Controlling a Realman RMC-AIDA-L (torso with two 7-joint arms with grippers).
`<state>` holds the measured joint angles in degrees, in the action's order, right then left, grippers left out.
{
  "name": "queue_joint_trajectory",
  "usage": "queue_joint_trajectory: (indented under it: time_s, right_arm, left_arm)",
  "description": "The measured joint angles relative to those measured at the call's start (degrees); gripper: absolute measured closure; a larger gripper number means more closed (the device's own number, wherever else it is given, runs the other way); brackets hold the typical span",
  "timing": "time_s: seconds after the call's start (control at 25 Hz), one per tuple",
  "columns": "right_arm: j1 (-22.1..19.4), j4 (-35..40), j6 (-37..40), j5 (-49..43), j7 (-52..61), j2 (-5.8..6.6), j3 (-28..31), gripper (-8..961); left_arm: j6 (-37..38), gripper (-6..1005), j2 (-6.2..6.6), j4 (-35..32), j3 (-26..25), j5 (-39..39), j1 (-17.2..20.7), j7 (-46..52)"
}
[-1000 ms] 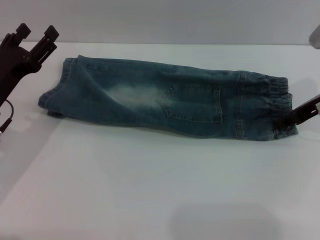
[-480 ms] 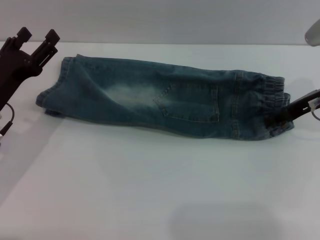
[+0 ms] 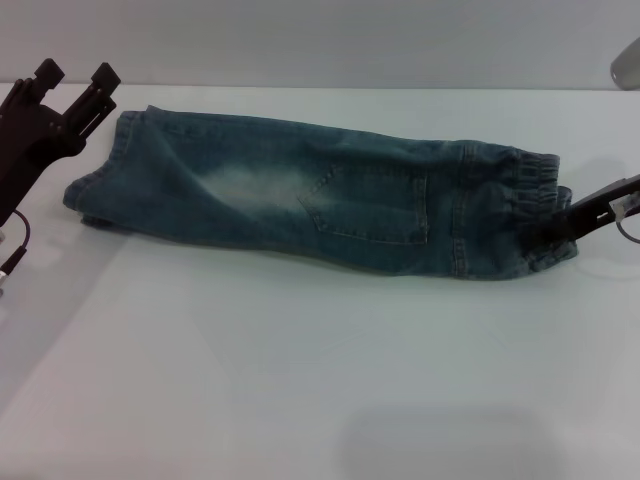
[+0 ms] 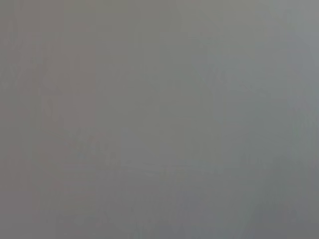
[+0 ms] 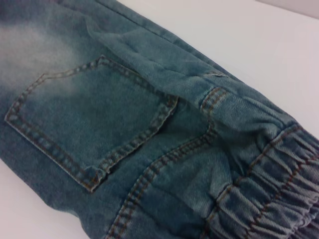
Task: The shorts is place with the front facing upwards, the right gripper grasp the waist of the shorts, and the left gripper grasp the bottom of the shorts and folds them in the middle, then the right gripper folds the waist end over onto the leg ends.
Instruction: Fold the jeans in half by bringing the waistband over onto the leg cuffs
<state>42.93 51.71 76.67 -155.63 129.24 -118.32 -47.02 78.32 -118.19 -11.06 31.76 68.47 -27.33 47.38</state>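
- Part open at the waist of the shorts (image 3: 535, 190): right gripper (image 3: 562, 226), reaching in from three o'clock in the head view, jaws buried in the ruched band.
- Spread apart and holding nothing: prongs of the left gripper (image 3: 75, 72), raised at ten o'clock, just beside the leg ends (image 3: 95, 190) but not touching them.
- Folded lengthwise and stretched across the white table (image 3: 300, 380): the shorts (image 3: 310, 200), running from nine o'clock to three o'clock, hems toward the left gripper, waist toward the right.
- Uppermost on the folded denim: square back pocket (image 3: 370, 205) near the middle, pale faded patch (image 3: 250, 185) beside it on the nine o'clock side.
- Shown closest by the right wrist view: orange stitching around the pocket (image 5: 94, 124), a double-stitched seam (image 5: 164, 169) curving past it, and the tight gathers of the elastic band (image 5: 269, 194); own fingers out of frame there.
- Shown only by the head view: both grippers, the whole length of the garment, and a thin cable (image 3: 18, 245) hanging from the left arm.
- Nothing but a flat grey field in the left wrist view.
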Motion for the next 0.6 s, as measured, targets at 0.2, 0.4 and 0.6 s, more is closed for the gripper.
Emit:
queue_joint_trajectory:
  time_s: [0.2, 0.4, 0.6]
  right_arm:
    - [-0.3, 0.1, -0.1, 0.1, 0.0, 0.02, 0.0, 471]
    - [-0.7, -0.2, -1.0, 0.1, 0.0, 0.02, 0.0, 472]
    - [-1.1, -0.4, -1.3, 0.1, 0.0, -0.07, 0.0, 471]
  left_arm:
    - [-0.4, 156, -0.08, 0.0, 0.0, 0.0, -0.2, -1.3]
    - [-0.4, 156, -0.07, 0.6, 0.0, -0.1, -0.4, -1.5]
    - [-0.5, 156, -0.04, 0.7, -0.1, -0.6, -0.4, -1.5]
